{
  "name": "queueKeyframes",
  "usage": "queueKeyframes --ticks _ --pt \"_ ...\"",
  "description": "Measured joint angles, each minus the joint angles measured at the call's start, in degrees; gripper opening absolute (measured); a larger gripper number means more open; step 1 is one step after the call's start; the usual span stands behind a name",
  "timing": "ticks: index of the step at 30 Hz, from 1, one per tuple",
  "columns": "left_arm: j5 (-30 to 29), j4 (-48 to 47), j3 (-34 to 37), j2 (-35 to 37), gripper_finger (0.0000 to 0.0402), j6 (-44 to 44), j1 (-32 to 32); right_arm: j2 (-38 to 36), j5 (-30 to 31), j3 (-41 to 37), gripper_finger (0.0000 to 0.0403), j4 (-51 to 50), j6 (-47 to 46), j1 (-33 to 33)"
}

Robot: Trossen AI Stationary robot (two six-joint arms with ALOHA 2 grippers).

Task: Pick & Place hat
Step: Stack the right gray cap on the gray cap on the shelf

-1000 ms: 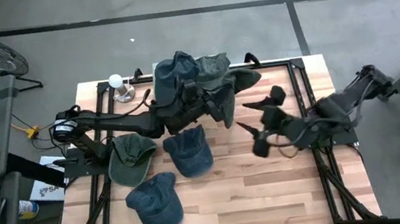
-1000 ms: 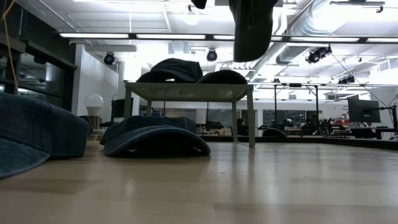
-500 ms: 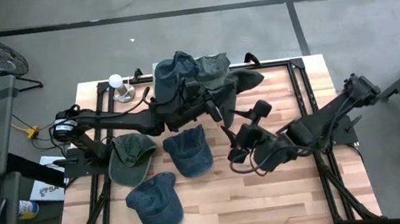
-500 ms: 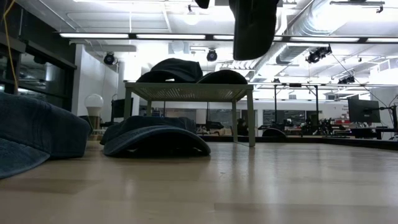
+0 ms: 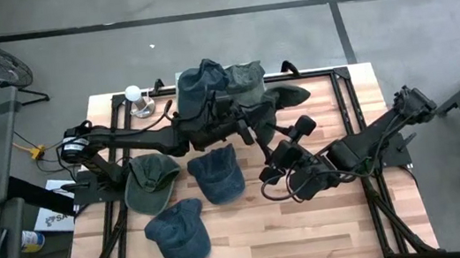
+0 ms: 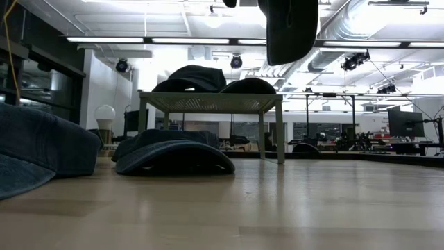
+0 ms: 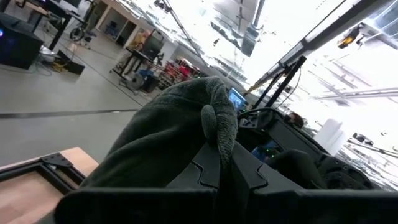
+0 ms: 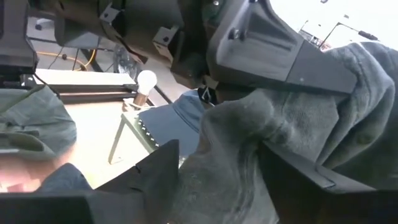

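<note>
A dark green hat [image 5: 278,100] hangs high over the table's middle with my left gripper [image 5: 249,126] shut on it; its lower end shows at the top of the low view [image 6: 291,31]. My right gripper [image 5: 270,149] has come in from the right and is open. Its two fingers [image 8: 155,171] stand on either side of the hat's hanging cloth [image 8: 230,155]. Behind the hat stands a small rack [image 6: 208,103] bearing a blue hat [image 5: 200,84] and a green hat [image 5: 245,75]. My left gripper pinches a bunched fold of the hat's cloth [image 7: 214,124] between its two fingers, which reach about level from the table's left. The hat is lifted clear and drapes over and below the fingers. My right gripper has the cloth between its fingers; whether they touch it I cannot tell.
Three hats lie on the wooden table [image 5: 333,231] left of the middle: a green one [image 5: 149,180] and two blue ones [image 5: 216,173] [image 5: 179,234]. A white bulb on a stand [image 5: 133,95] is at the far left. Bare wood shows at the near right.
My right gripper has gone down and toward the table's left, turning at the wrist, until its fingers stand around the hanging hat; for the last half second it has kept its place. The hat's hanging end has swung slightly.
</note>
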State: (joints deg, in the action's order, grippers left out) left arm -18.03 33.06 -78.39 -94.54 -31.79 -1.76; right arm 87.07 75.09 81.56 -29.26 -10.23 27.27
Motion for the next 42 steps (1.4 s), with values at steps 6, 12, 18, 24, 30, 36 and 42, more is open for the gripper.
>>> queueKeyframes --ticks 6,12,18,24,30,36,42 --pt "1.6 0.0 0.0 0.0 0.0000 0.0 0.0 0.0 0.0 0.0 0.0163 0.0 -0.4 0.0" --pt "2.5 0.0 0.0 0.0 0.0000 -0.2 0.0 0.0 -0.2 0.0 0.0102 0.0 -0.5 0.1" --pt "2.7 0.0 0.0 0.0 0.0000 -0.1 0.0 0.0 -0.3 0.0 0.0035 0.0 -0.4 0.1" --pt "2.6 0.0 0.0 0.0 0.0000 -0.2 0.0 0.0 -0.9 0.0 0.0011 0.0 -0.9 0.1" --pt "2.5 0.0 0.0 0.0 0.0000 -0.2 -0.1 -0.2 -3.5 0.0 0.0004 0.0 -1.7 0.1" --pt "2.5 0.0 0.0 0.0 0.0000 -0.3 -0.1 -0.2 -6.0 0.0 0.0002 0.0 -2.8 0.1" --pt "2.5 0.4 0.0 0.0 0.0000 -1.0 -0.1 -0.7 -8.3 0.0 0.0002 0.0 -2.8 0.2"
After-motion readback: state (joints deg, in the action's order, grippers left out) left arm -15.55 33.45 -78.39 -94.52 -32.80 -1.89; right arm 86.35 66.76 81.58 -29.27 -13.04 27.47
